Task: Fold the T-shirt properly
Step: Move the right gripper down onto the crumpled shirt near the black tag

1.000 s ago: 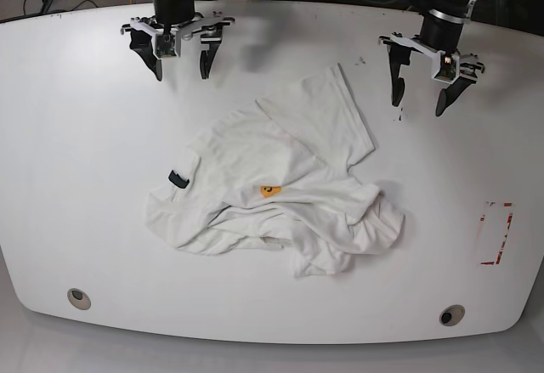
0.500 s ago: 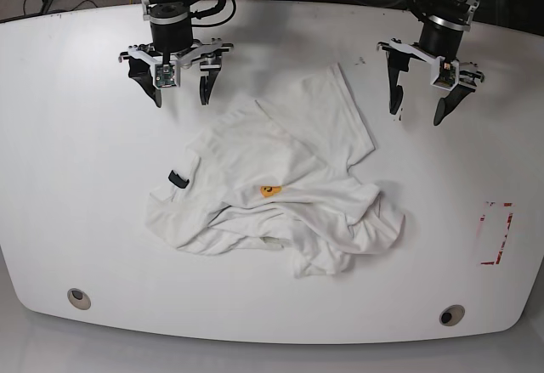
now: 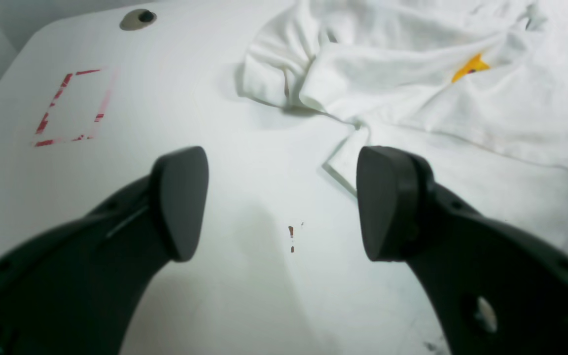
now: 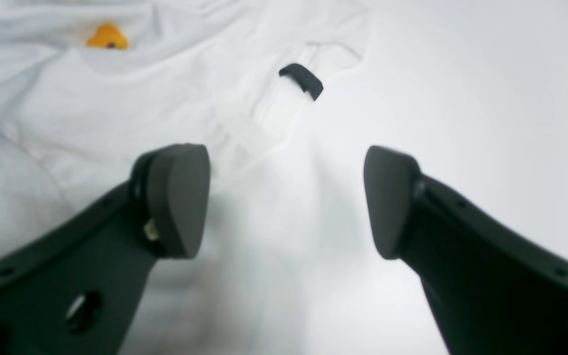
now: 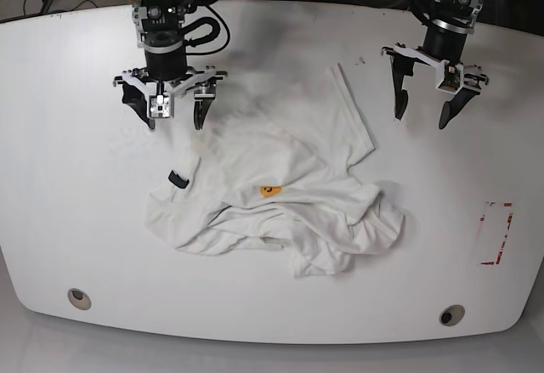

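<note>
T-shirt (image 5: 280,199) crumpled near the middle of the white table (image 5: 68,203), white, bunched in folds, one flat panel reaching up toward 1 o'clock. Small black neck label (image 5: 178,178) at the 9 o'clock edge of the heap; orange scrap of print (image 5: 269,191) near its centre.

Going left to right in the base view: right gripper (image 5: 173,116) hanging at about 11 o'clock from the heap, pointing down, dark fingers (image 5: 128,98) spread wide with nothing between them. Seen from the right wrist camera: right gripper over white cloth at its left finger, neck label (image 4: 302,81) ahead at 12 o'clock, orange print (image 4: 107,38) at 11 o'clock, bare table to the right.

Further right: left gripper (image 5: 422,120) at about 2 o'clock from the heap, likewise spread apart and empty, above bare table just beside the raised panel's edge. From the left wrist camera: left gripper (image 3: 284,202) over bare table with small brown specks (image 3: 291,236), shirt edge beside the right finger, orange print (image 3: 469,66) at 1 o'clock.

Red dashed rectangle (image 5: 496,233) at 3 o'clock on the table, well apart from the shirt. Round holes (image 5: 78,297) near the front corners.
</note>
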Controlling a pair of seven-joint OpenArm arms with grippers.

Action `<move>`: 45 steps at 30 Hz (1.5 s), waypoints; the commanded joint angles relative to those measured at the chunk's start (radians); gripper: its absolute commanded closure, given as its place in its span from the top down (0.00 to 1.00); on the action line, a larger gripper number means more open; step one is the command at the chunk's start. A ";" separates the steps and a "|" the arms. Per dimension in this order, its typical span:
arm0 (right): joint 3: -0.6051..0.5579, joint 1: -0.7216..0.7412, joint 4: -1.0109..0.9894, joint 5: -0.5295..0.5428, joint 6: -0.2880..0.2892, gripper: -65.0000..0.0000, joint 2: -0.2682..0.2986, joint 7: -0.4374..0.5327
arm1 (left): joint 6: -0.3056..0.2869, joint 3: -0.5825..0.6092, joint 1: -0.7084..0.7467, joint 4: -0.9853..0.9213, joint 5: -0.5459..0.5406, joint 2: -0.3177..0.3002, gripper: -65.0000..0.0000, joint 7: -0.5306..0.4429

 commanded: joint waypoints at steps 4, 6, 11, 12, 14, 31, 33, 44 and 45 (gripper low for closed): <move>-0.007 0.082 0.003 -0.003 0.027 0.72 -0.004 -0.047 | 0.002 -0.011 -0.004 0.006 -0.016 -0.002 0.67 -0.015; -0.014 0.095 0.004 -0.004 0.035 0.72 -0.004 -0.050 | 0.003 -0.014 -0.005 0.005 -0.019 -0.002 0.67 -0.007; -0.103 0.139 0.006 -0.004 0.077 0.72 -0.003 -0.072 | 0.008 -0.011 -0.005 -0.001 -0.021 -0.002 0.66 0.026; -0.113 0.147 0.005 -0.004 0.079 0.72 -0.004 -0.077 | 0.008 -0.011 -0.006 -0.001 -0.020 -0.002 0.66 0.028; -0.137 0.164 0.003 -0.005 0.083 0.72 -0.006 -0.091 | 0.007 -0.011 -0.004 0.000 -0.018 -0.003 0.66 0.029; -0.242 0.278 -0.085 0.000 0.065 0.71 -0.026 -0.177 | 0.007 -0.008 0.001 0.013 -0.013 -0.006 0.67 -0.006; -0.240 0.285 -0.087 0.009 0.066 0.71 -0.026 -0.178 | 0.008 -0.010 -0.004 0.015 -0.014 -0.006 0.67 -0.006; -0.200 0.364 -0.157 0.062 0.066 0.71 0.010 -0.168 | 0.006 -0.013 -0.011 0.015 -0.016 -0.006 0.67 0.000; -0.195 0.373 -0.169 0.070 0.067 0.71 0.013 -0.168 | 0.006 -0.013 -0.010 0.015 -0.015 -0.006 0.67 0.000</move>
